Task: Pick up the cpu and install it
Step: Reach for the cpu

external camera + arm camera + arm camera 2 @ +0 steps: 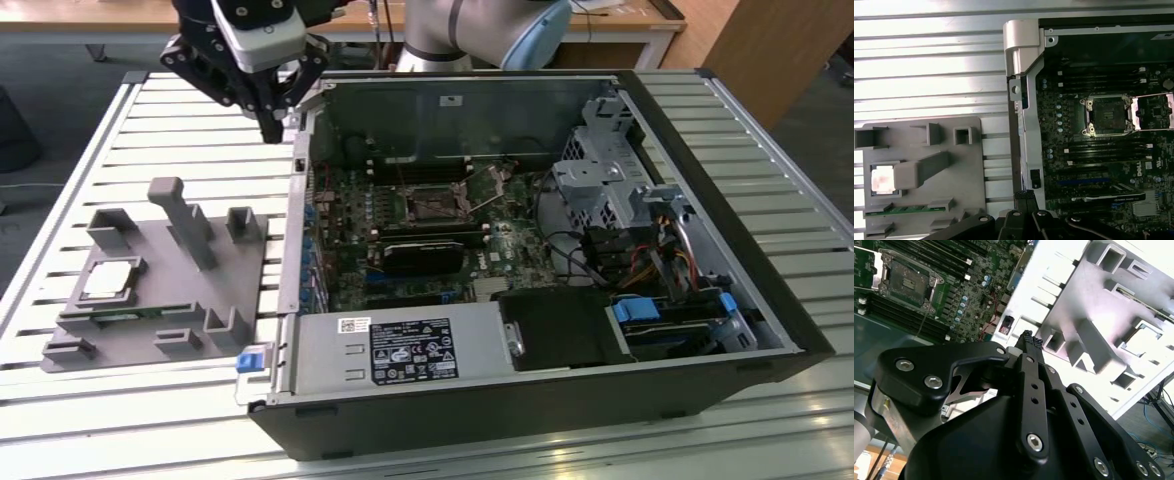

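The cpu (110, 280) (882, 179), a small silvery square chip, lies flat in a recess of the grey fixture tray (200, 300) (959, 175) on the exterior view's left. My gripper (274, 125) (1029, 340) (1026, 196) hangs high over the slatted table, beside the far corner of the open computer case's left wall, well away from the cpu. Its fingers are shut together with nothing between them. Inside the case, the motherboard's black-framed socket (434, 207) (1106, 116) (906, 282) stands with its retaining frame flipped open.
The open computer case (561, 400) fills the middle and right of the table, with drive cages, cables and a power supply inside. Upright pegs (180, 215) rise from the fixture tray. A green memory stick (909, 209) lies in the tray near the cpu. Bare slatted table (174, 130) lies beyond the tray.
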